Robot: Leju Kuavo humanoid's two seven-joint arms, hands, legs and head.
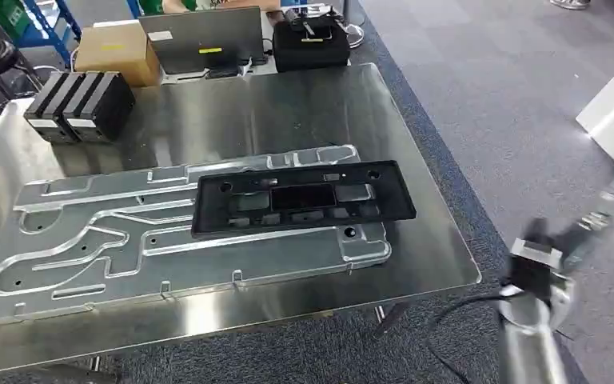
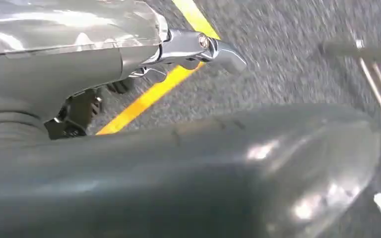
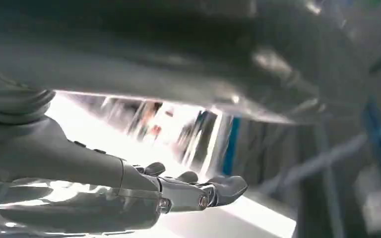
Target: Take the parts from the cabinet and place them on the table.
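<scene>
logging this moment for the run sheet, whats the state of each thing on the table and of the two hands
black plastic frame: lying flat on the silver plate
silver plate: flat on the table
black blocks: standing together at the far left corner
laptop: lid up
cardboard box: closed
right hand: fingers extended, holding nothing
left hand: holding nothing, over the floor

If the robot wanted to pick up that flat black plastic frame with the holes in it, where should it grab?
Probably the right short end of the flat black plastic frame, coming from the table's right side. That end reaches past the silver grooved metal plate beneath it, so fingers could likely slip under the thin edge there. The frame lies flat, so its top offers little to pinch.
</scene>
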